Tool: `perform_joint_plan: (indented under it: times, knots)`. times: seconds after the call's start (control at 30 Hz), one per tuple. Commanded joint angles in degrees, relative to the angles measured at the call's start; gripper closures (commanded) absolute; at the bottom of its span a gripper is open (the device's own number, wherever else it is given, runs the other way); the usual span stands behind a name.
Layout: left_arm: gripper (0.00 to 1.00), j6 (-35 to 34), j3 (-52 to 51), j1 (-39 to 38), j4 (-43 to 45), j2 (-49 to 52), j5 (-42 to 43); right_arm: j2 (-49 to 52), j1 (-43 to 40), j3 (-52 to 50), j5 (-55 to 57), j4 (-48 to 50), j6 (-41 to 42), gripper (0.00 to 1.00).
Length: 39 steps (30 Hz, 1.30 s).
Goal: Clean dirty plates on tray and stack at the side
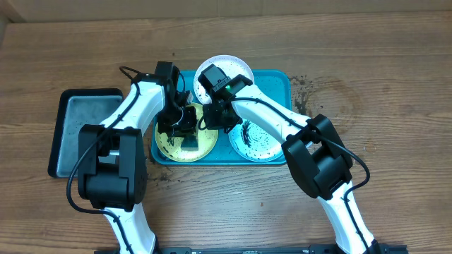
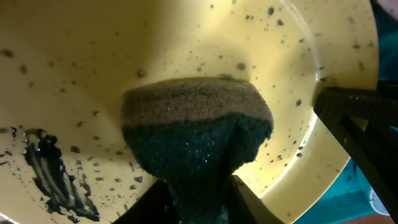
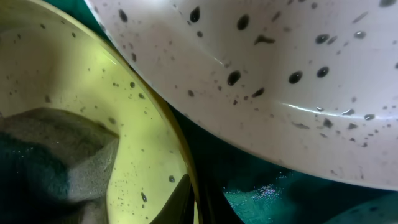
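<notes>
The turquoise tray [image 1: 282, 81] holds three speckled plates: white [image 1: 236, 65] at the back, yellow-green [image 1: 169, 144] front left, light blue [image 1: 258, 144] front right. My left gripper [image 1: 185, 130] is shut on a dark green and grey sponge [image 2: 196, 124] pressed onto the yellow-green plate [image 2: 93, 56]; its fingers [image 2: 199, 190] pinch the sponge. My right gripper [image 1: 212, 118] is shut on the yellow-green plate's rim [image 3: 186, 155], fingers [image 3: 202, 196] either side of it. The white plate [image 3: 280, 56] lies just beyond. Black smears remain on the yellow-green plate [image 2: 53, 171].
A smaller black-rimmed grey tray [image 1: 78, 127] lies left of the turquoise tray. Black specks dot the wooden table [image 1: 307, 88] right of the tray. My right arm crosses over the tray's middle; my left arm reaches over its left end.
</notes>
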Motion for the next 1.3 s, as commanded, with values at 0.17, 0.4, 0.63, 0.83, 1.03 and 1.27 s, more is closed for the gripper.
perform_joint_plan:
  times: [0.17, 0.4, 0.63, 0.83, 1.03, 1.27]
  knots:
    - [0.96, -9.0, -2.2, -0.4, 2.7, -1.0, -20.6, 1.9, -0.1, -0.3, 1.2, -0.2, 0.3, 0.94]
    - [0.96, -11.8, -4.7, -0.4, 5.9, -1.1, -35.4, 1.9, -0.1, -0.3, 1.2, -0.3, 0.3, 0.94]
    - [0.96, -11.8, -0.5, -0.5, 5.9, -1.1, -36.4, 1.9, -0.1, -0.3, 1.2, -0.3, 0.3, 0.94]
    - [0.96, -11.4, 0.0, -0.6, 7.6, -1.0, -12.4, 1.9, -0.1, -0.3, 1.2, -0.3, 0.3, 0.94]
    - [0.96, -15.3, -3.6, -1.6, 11.1, -0.7, -6.2, 1.9, -0.1, -0.3, 1.2, -0.3, 0.3, 0.94]
    - [0.96, -16.1, -6.1, -2.0, 15.1, -0.4, -1.9, 1.9, -0.1, -0.3, 1.2, -0.3, 0.3, 0.94]
